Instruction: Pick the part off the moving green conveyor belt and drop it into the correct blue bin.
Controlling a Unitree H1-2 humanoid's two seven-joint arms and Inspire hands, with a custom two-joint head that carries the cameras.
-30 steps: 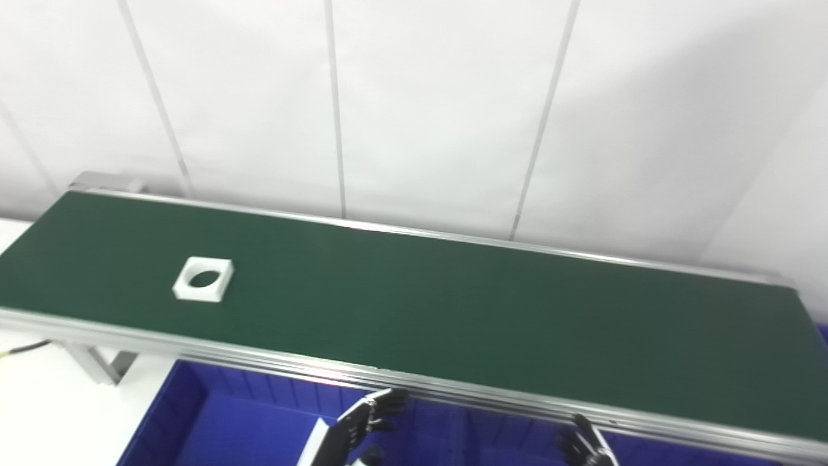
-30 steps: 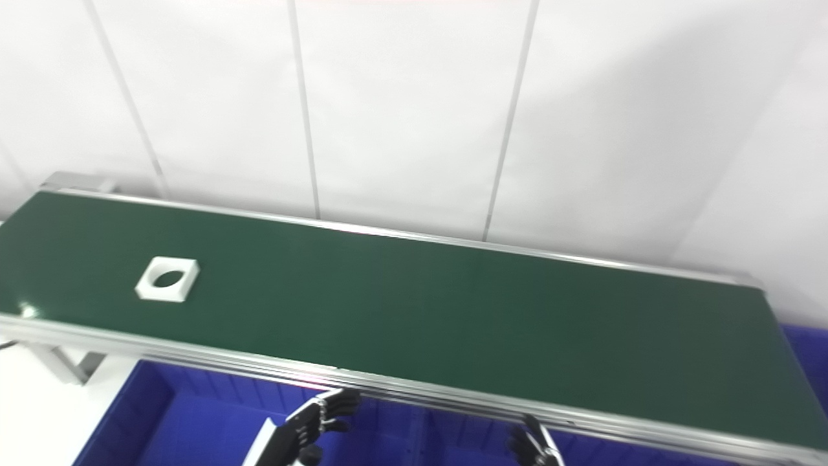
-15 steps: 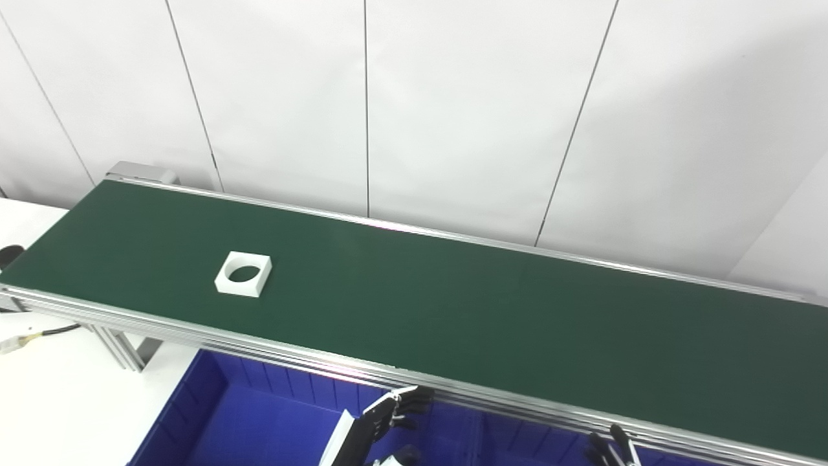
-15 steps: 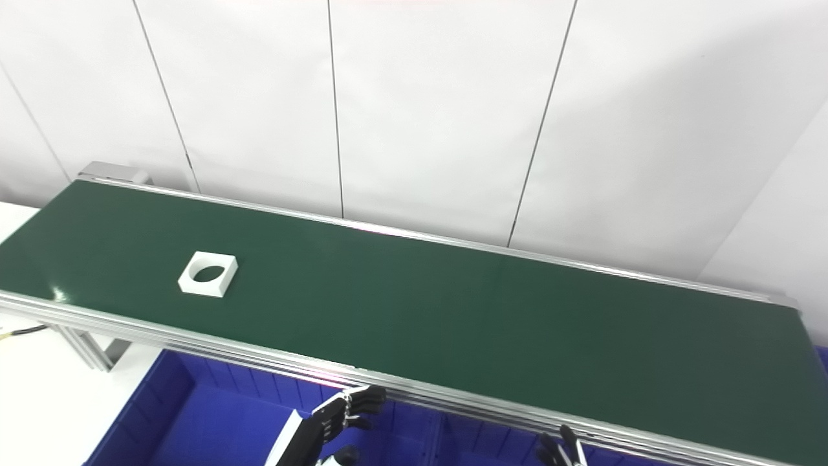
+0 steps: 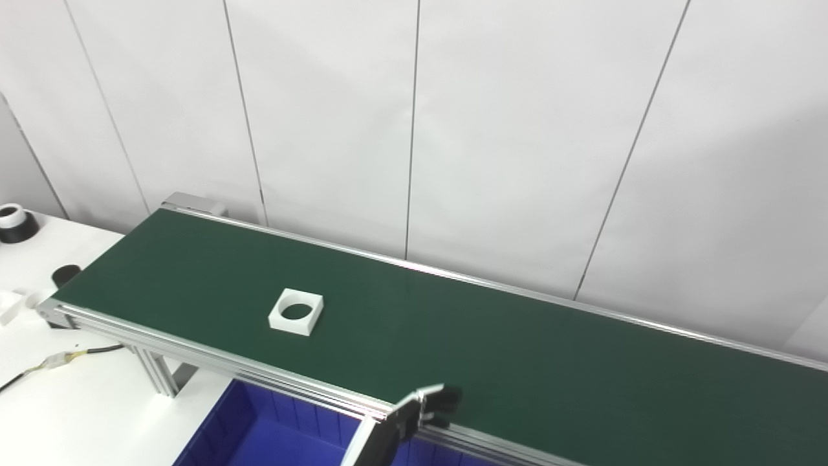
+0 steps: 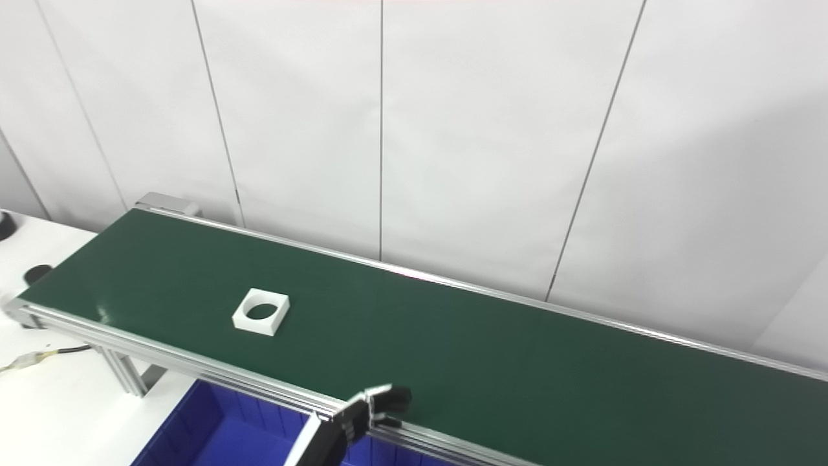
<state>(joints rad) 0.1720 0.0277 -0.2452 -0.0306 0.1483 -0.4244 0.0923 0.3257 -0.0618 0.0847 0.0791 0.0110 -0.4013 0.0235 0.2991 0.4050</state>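
The step in hand looks like the approach: nothing is picked yet. The part (image 5: 295, 312), a flat white square block with 1 round hole through it, lies on the green conveyor belt (image 5: 517, 362) toward its left end, nearer the front rail. The left hand (image 5: 427, 406) is at the front rail, well apart from the part, holding nothing; its dark fingers (image 5: 445, 396) look curled, but whether they are closed I cannot tell. The right hand is not in view. The next move probably calls for a reach to the left over the belt, timed to the moving part. The belt is matte, the rails are ribbed aluminium, and the blue bin (image 5: 259, 433) below is plastic with ribbed walls.
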